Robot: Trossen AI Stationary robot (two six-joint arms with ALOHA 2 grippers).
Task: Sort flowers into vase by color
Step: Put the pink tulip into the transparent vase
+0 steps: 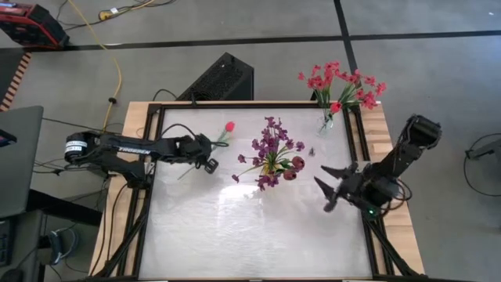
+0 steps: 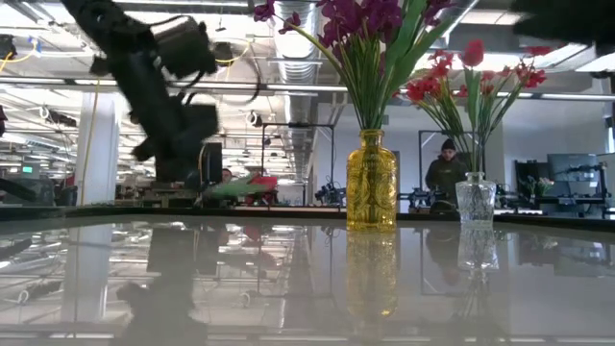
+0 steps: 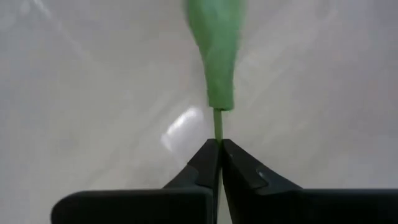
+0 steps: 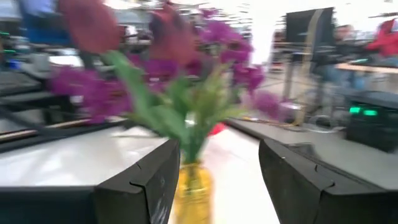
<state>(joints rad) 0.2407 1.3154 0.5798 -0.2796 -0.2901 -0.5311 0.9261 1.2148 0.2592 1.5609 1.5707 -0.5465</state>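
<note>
Centrally, yellow vase [image 1: 273, 165]; open margins around.

Table surface [image 1: 250, 235]: the whole lower half of the high view is left unoccupied.

Yellow vase [image 2: 371, 183] with purple flowers [image 1: 270, 149]: stood at centre frame; the middle passage is blocked by its wide spread of blooms.

Clear vase [image 2: 474, 200] with red flowers [image 1: 340, 82]: placed at the upper right edge; a narrow gap is left between the two bouquets.

Left gripper [image 1: 210, 154]: closed on a red-bloomed stem [image 1: 223, 135], occupying the upper left, just beside the purple blooms.

Right gripper [image 1: 333, 188]: held open at the right, near the yellow vase.
</note>
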